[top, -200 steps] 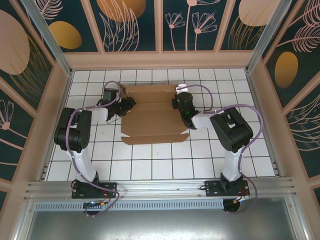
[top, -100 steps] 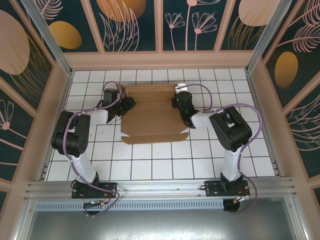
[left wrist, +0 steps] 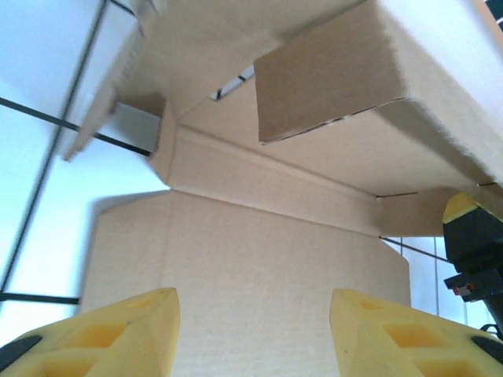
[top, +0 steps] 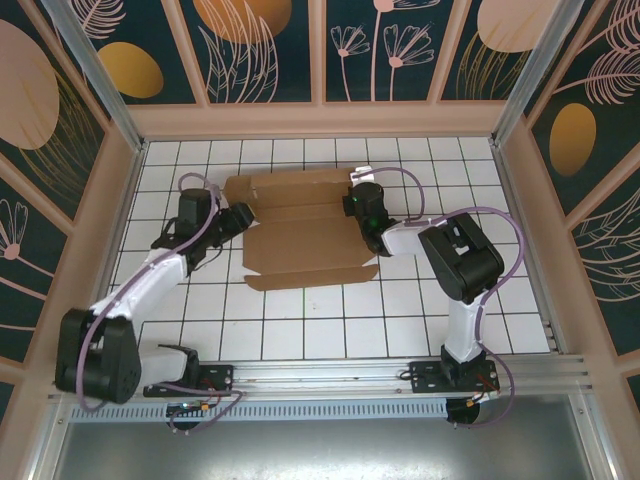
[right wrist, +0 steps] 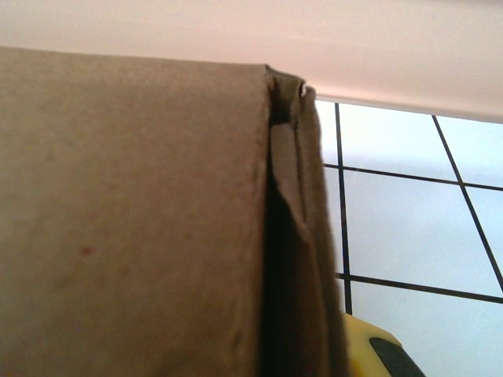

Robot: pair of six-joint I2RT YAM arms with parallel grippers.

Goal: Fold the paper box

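Observation:
The paper box [top: 300, 235] lies opened out on the white tiles, brown and creased, with its back and side flaps partly raised. My left gripper [top: 243, 214] hovers at the box's left edge, open, with nothing between its yellow fingers [left wrist: 126, 334]. Ahead of my left gripper [left wrist: 253, 314] stretches the box's flat panel [left wrist: 236, 259], with a raised flap [left wrist: 338, 86] beyond. My right gripper [top: 354, 205] sits at the box's right side, shut on the folded side wall [right wrist: 295, 236]. One yellow finger [right wrist: 377, 347] shows behind that wall.
The white tiled table [top: 300, 320] is fenced by a wooden frame [top: 320, 120] at the back and sides. A metal rail [top: 320, 380] with both arm bases runs along the near edge. Bare tiles lie in front of the box.
My left arm has swung out to the left and stretched low, and its gripper has drawn back to the box's left edge and opened a little. The left flap now lies flatter. The right arm holds still.

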